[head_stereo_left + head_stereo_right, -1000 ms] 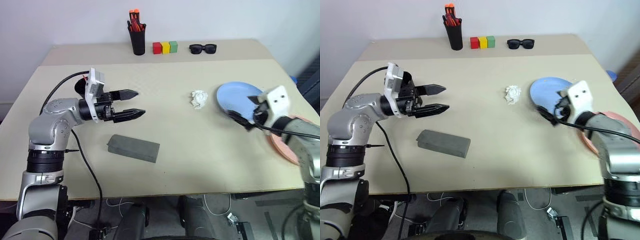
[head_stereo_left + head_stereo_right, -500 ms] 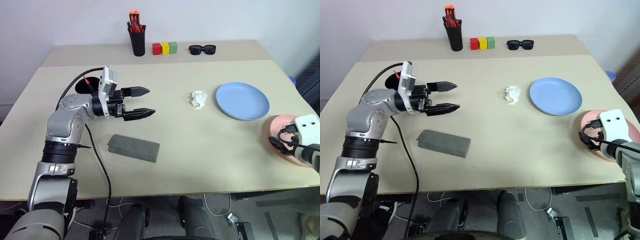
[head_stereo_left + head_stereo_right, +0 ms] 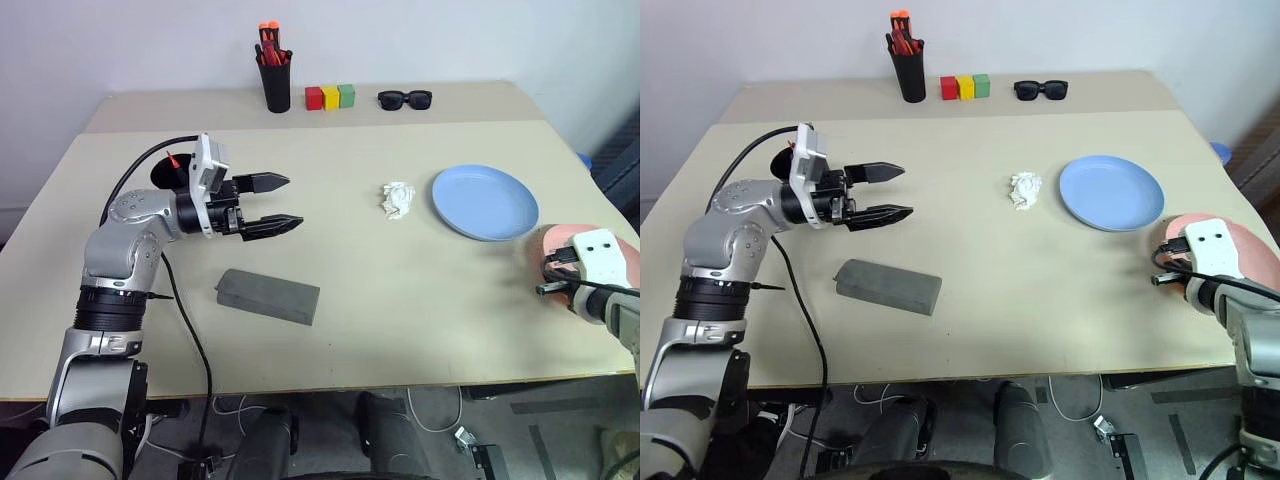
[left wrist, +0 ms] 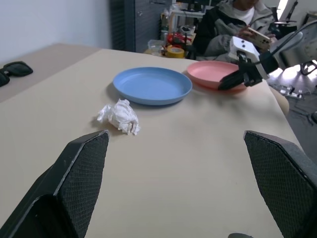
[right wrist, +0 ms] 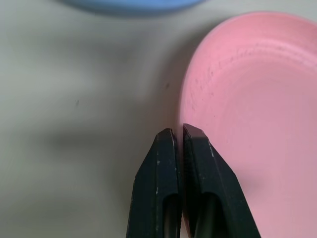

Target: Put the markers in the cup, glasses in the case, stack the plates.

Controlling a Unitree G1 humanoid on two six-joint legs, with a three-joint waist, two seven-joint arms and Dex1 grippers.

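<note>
Right claw (image 5: pixel 178 136) pinched together at the round pink shallow plate's (image 5: pixel 257 99) rim, four o'clock on the beige surface (image 3: pixel 400 290), left claw (image 3: pixel 282 203) spread apart, holding nothing

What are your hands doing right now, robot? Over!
Left hand open, hovering above table. Right hand shut on pink plate rim. Blue plate sits apart, not stacked. Crumpled tissue lies beside the blue plate.
</note>
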